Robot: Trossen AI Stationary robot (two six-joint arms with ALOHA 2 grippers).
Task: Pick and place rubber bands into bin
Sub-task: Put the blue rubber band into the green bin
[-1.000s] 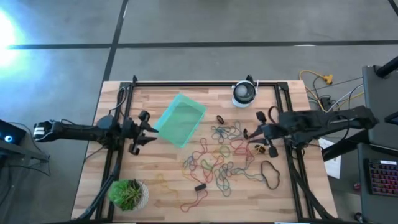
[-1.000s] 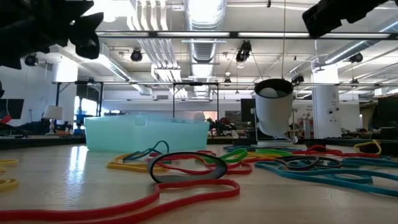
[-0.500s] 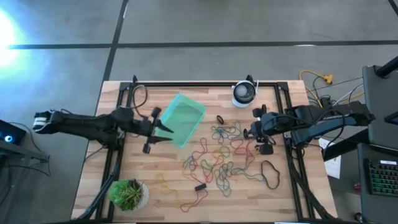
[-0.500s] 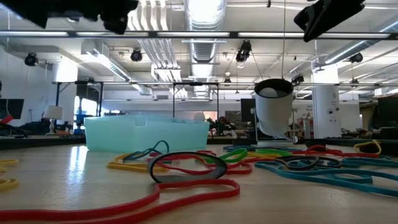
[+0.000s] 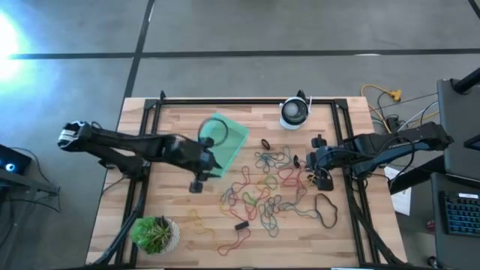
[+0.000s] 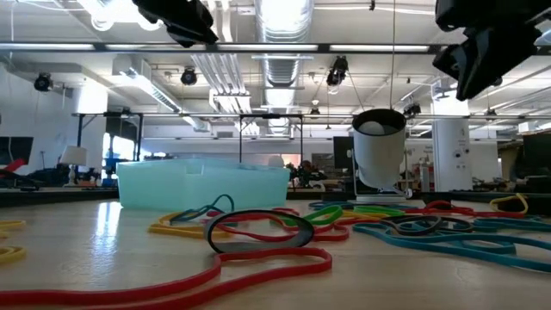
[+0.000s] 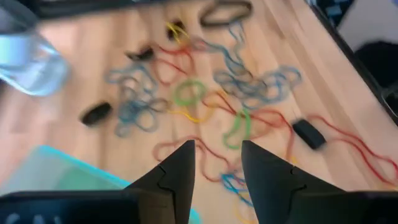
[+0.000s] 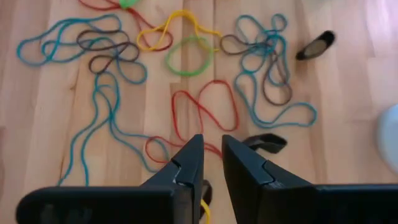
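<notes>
From above, the rubber bands point(image 5: 266, 187) lay scattered mid-desk point(image 5: 337, 232), beside the teal bin point(image 5: 225, 139). The left gripper point(image 5: 206, 166) hung at the bin's near edge; the right gripper point(image 5: 309, 166) hovered over the pile's right side. Both wrist views showed fingers point(image 7: 177, 171) slightly parted, empty, above the bands.

Open lab/workshop, ceiling ducts point(image 6: 280, 34), concrete floor point(image 5: 247, 26)

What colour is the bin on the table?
Translucent teal-green; the bin shows best in the low view.
</notes>
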